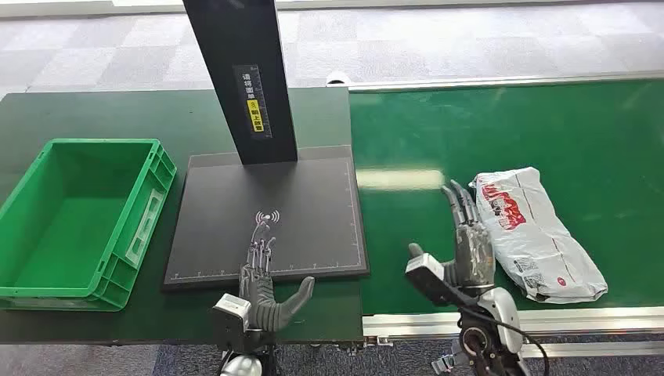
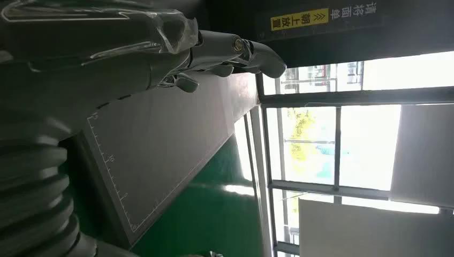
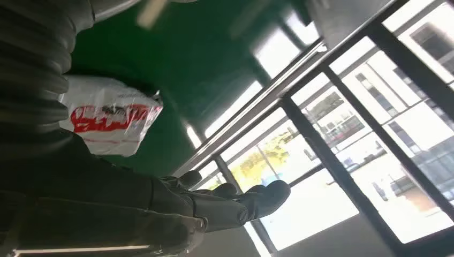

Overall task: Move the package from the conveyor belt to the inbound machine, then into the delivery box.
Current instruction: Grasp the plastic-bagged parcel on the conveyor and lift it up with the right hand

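A white plastic package [image 1: 535,233] with red print lies on the green conveyor belt [image 1: 548,133] at the right; it also shows in the right wrist view as the package [image 3: 110,120]. My right hand [image 1: 463,247] hovers just left of it, fingers straight and apart, holding nothing; its fingers [image 3: 235,201] show in the right wrist view. My left hand [image 1: 265,278] is open over the near edge of the black scanning pad [image 1: 266,211] of the inbound machine, whose dark post [image 1: 243,78] rises behind. The left hand's fingers [image 2: 235,53] extend above the pad [image 2: 155,150]. The green delivery box [image 1: 78,219] stands empty at the left.
The conveyor's metal rail [image 1: 509,319] runs along its near edge. A dark green table [image 1: 94,110] carries the box and the pad. Grey carpet tiles [image 1: 438,39] lie beyond. Windows [image 3: 375,134] show in the wrist views.
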Controlling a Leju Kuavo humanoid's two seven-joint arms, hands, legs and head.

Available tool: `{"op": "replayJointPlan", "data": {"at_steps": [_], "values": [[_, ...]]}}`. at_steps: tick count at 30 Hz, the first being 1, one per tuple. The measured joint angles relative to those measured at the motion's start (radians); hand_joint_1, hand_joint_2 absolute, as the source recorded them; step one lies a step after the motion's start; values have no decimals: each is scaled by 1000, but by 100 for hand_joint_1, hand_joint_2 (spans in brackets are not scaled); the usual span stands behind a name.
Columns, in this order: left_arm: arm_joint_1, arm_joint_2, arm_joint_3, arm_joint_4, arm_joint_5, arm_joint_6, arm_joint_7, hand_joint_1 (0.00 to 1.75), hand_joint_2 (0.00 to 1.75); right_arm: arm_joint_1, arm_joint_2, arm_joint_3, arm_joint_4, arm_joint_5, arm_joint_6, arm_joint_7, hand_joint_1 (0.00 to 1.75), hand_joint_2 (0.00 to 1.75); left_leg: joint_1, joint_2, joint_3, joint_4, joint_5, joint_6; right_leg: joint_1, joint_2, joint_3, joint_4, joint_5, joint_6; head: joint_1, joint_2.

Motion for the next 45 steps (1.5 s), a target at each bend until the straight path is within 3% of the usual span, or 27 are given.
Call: {"op": "replayJointPlan", "data": {"at_steps": [3, 9, 17, 23, 28, 34, 38, 39, 42, 43, 45], "values": [[-3, 0, -4, 6, 1, -24, 0, 0, 175, -81, -38, -72, 71, 47, 99, 76, 0, 175, -1, -1, 0, 1, 0, 1, -1, 0, 0, 0, 1, 2, 0, 0], [-29, -2, -30, 51, 10, -69, 0, 0, 175, -329, -147, -216, 462, 100, 364, 179, 0, 175, -3, -3, -1, 2, 1, 2, -3, -1, 0, 0, 3, 4, 0, 0], [-35, -4, -35, 65, 18, -49, 0, 0, 175, -519, -188, -268, 781, 129, 455, 335, 0, 175, -3, -3, -2, 2, 1, 2, -3, -1, -1, 0, 3, 4, -1, 0], [-35, -4, -35, 65, 19, -37, 0, 0, 175, -567, -185, -279, 868, 132, 478, 384, 0, 175, -3, -3, -2, 2, 1, 2, -3, -1, -1, 0, 3, 4, 0, 0], [-35, -3, -35, 64, 21, -32, 0, 0, 175, -572, -178, -286, 901, 129, 516, 423, 0, 175, -3, -3, -2, 2, 1, 2, -3, -1, -1, 0, 3, 4, 0, 0], [-33, -3, -35, 61, 28, -24, 0, 0, 175, -552, -167, -297, 937, 169, 604, 551, 0, 175, -3, -3, -2, 2, 1, 2, -3, -1, -1, 0, 3, 4, -1, 0], [-33, -2, -35, 60, 29, -23, 0, 0, 175, -545, -165, -297, 948, 177, 615, 565, 0, 175, -3, -3, -2, 2, 1, 2, -3, -2, -1, 0, 3, 4, 0, 0], [-33, -2, -35, 60, 29, -23, 0, 0, 175, -545, -165, -297, 950, 177, 616, 566, 31, 175, -3, -3, -2, 2, 1, 2, -3, -2, -1, 0, 3, 4, 0, 0], [-33, -2, -35, 60, 30, -23, 0, 0, 175, -545, -164, -297, 954, 178, 618, 568, 162, 175, -3, -4, -2, 2, 1, 2, -3, -3, 0, 0, 3, 4, 0, 0], [-33, -2, -35, 60, 30, -23, 0, 0, 175, -545, -164, -297, 956, 178, 619, 568, 175, 175, -3, -4, -2, 2, 1, 2, -3, -3, 0, 0, 3, 4, 0, 0], [-33, -2, -35, 60, 30, -23, 0, 0, 175, -545, -164, -297, 958, 178, 622, 568, 175, 175, -3, -4, -2, 2, 1, 2, -3, -3, 0, 0, 3, 4, 0, 0]]}}
